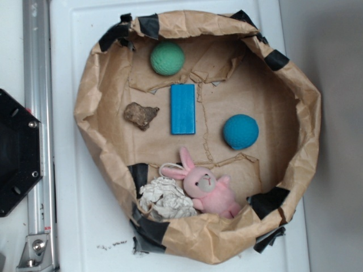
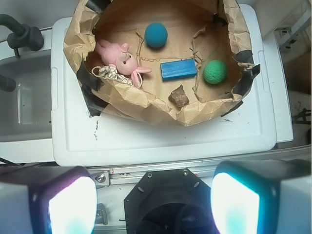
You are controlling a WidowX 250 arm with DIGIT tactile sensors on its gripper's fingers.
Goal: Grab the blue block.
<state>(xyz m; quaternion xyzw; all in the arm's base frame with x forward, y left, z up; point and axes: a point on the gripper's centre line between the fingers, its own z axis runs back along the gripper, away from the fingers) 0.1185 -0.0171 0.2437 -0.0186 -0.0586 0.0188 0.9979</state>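
Nearest you in the wrist view, the pincer [image 2: 153,202] stands wide open with nothing between its two glowing pads [image 2: 72,204], well short of the paper nest. Below the gap you see the black base plate [image 2: 168,204] and the metal rail [image 2: 146,173]. Beyond that lies the white lid [image 2: 161,139] that carries the brown paper nest [image 2: 146,105].

Inside the nest, the brown rock [image 2: 179,96] comes first, at about 6 o'clock from the blue block [image 2: 178,69]. The blue block lies flat near the nest's middle, its long side running across your view, touching nothing. At 3 o'clock from it sits the green ball [image 2: 215,71]; at 9 o'clock the pink bunny [image 2: 121,59], with the crumpled white cloth [image 2: 111,73] just beside it. Farthest, at about 11 o'clock from the block, rests the teal ball [image 2: 156,35].
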